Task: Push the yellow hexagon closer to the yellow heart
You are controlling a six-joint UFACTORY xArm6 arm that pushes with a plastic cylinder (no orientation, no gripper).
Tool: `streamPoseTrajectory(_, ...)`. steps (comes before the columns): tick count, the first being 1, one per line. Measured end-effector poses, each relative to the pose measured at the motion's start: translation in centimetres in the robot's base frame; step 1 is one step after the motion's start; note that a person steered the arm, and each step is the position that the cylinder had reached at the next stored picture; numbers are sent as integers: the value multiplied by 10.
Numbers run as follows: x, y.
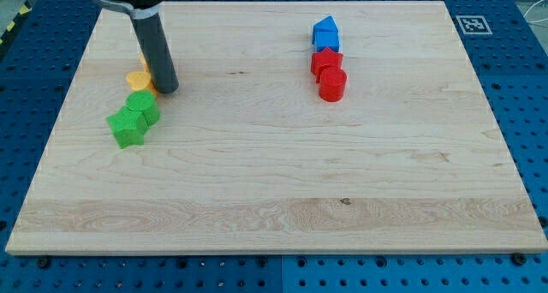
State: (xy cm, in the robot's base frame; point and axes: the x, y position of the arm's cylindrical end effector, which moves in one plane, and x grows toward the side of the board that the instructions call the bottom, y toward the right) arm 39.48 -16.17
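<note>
My tip (166, 90) rests on the board at the view's upper left. A yellow block (138, 79) lies just left of the tip, very close to it or touching. Its shape is hard to make out. A sliver of a second yellow block (143, 62) shows just above it, mostly hidden behind the rod. I cannot tell which is the hexagon and which is the heart. The two yellow blocks sit close together.
Two green blocks (143, 107) (128, 127) lie just below the yellow ones and below-left of the tip. At the view's upper right, a blue block (325, 27), another blue block (326, 42), a red block (326, 62) and a red cylinder (332, 84) form a column.
</note>
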Motion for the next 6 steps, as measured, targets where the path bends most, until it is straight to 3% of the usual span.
streamPoseTrajectory(1,-9,10)
streamPoseTrajectory(3,-98,35)
streamPoseTrajectory(6,-53,-8)
